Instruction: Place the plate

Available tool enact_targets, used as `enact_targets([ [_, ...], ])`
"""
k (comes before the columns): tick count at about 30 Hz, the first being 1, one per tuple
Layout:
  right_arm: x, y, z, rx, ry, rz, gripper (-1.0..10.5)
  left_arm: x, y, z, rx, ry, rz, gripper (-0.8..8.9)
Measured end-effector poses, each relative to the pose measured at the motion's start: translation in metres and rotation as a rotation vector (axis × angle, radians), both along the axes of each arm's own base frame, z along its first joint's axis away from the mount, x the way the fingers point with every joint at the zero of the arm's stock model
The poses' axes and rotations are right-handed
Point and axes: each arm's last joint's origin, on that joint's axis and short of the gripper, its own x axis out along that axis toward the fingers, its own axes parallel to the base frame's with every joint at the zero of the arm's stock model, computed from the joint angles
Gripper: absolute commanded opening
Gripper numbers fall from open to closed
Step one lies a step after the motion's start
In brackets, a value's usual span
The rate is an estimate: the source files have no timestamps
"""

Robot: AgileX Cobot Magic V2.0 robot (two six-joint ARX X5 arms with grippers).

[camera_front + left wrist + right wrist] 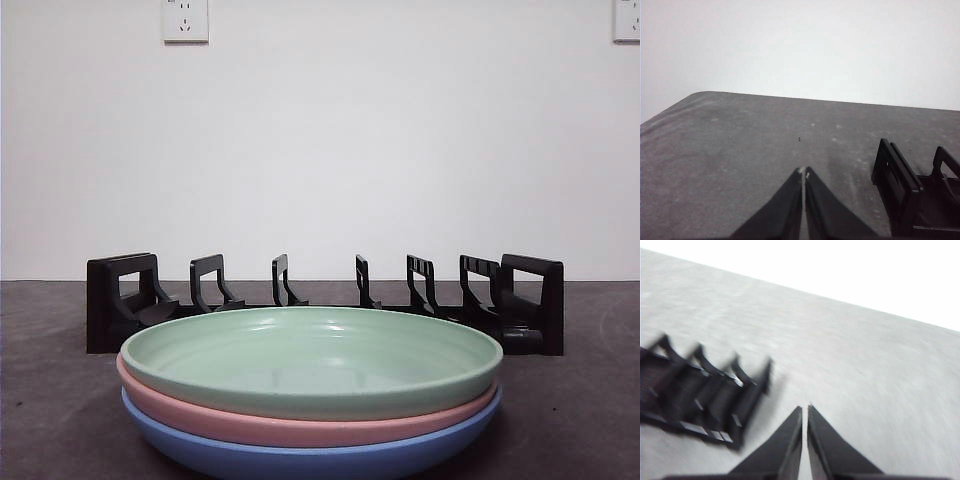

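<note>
Three plates are stacked at the table's front in the front view: a green plate (312,360) on top, a pink plate (300,425) under it, a blue plate (310,455) at the bottom. Behind them stands a black slotted plate rack (325,305), with all slots bare. Neither gripper shows in the front view. My left gripper (803,172) is shut and holds nothing, above bare table beside one end of the rack (900,190). My right gripper (804,410) is shut and holds nothing, near the rack's other end (705,395); this view is blurred.
The grey table (740,140) has a rounded corner in the left wrist view. A white wall with two power sockets (185,20) stands behind the table.
</note>
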Motion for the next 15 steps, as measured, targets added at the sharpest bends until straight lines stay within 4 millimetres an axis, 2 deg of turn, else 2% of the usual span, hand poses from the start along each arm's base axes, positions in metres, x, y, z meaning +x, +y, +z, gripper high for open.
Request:
enact_targets([
  [4,-0.022,-0.008,-0.05,0.026,-0.011,-0.096,0.1,0.0,0.0,0.0,0.0,0.0,0.0,0.07],
  [8,-0.03,-0.01,-0.084,0.06,-0.015,-0.118,0.1,0.0,0.0,0.0,0.0,0.0,0.0,0.07],
  [12,-0.032,-0.01,-0.101,0.081,-0.056,-0.138,0.1,0.0,0.0,0.0,0.0,0.0,0.0,0.07],
  [15,-0.034,-0.011,-0.098,0.091,-0.119,-0.157,0.1,0.0,0.0,0.0,0.0,0.001,0.0,0.07],
])
